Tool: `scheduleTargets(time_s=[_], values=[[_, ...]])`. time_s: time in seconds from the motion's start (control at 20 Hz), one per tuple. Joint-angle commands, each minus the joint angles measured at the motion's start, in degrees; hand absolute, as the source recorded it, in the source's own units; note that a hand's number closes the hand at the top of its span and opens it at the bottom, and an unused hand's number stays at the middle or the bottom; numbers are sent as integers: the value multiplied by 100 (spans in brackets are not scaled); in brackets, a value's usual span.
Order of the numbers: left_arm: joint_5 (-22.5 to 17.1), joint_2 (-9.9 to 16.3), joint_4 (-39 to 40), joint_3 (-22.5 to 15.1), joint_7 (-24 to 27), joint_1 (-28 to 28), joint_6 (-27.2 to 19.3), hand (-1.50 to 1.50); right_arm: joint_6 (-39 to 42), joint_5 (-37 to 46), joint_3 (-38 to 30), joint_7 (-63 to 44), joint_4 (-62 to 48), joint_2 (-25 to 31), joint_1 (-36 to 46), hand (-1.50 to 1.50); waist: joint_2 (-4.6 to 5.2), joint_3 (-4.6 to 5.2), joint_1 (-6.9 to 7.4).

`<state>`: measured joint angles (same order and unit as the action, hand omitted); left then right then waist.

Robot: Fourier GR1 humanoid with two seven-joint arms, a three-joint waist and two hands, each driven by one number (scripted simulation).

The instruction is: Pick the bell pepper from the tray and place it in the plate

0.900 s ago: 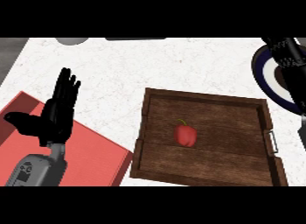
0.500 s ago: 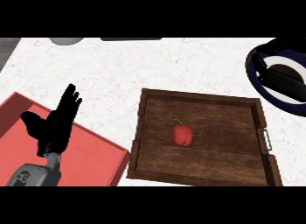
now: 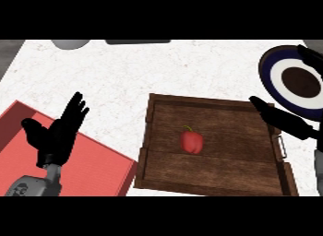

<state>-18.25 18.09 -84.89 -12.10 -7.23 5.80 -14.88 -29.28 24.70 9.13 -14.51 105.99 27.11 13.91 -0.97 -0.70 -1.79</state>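
Head view, sole view. Pepper (image 3: 192, 141): red, green stem, lying near the middle of the wooden tray (image 3: 165, 170), untouched by either hand. Plate (image 3: 273, 64): dark blue rim, white ring, brown centre, at the upper right just beyond the tray's corner, nothing on it. Right hand (image 3: 287, 122): at the tray's right edge, between pepper and plate, fingers extended and spread, holding nothing; well apart from the pepper. Left hand (image 3: 58, 133): over the red box (image 3: 96, 170) at lower left, open, fingers up, resting. Task status: nothing done yet; pepper not grasped. Remaining, by judgement: reach into the tray, close on the pepper, lift, carry to the plate, release.
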Motion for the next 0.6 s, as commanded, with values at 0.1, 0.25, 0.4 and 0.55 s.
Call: scheduleTargets(time_s=[0.1, 0.25, 0.4, 0.55], values=[[41, -191, 244, -365, -246, -647, 64, 0, 454, 920, 544, -1146, 1062, 218, -634, -150, 31, 92, 11], [-73, -94, 363, -177, -381, -437, 154, 0, 1443, 1002, 904, -1696, 978, 670, -689, -150, 54, 107, 8], [-25, -177, 406, -188, -181, -520, 164, 0, 2166, 1118, 1260, -2354, 1204, 881, -750, -150, 62, 114, 49], [12, -158, 348, -294, -354, -432, 253, 0, 2639, 1537, 1751, -3233, 1333, 670, -412, -150, 74, 110, 173]])
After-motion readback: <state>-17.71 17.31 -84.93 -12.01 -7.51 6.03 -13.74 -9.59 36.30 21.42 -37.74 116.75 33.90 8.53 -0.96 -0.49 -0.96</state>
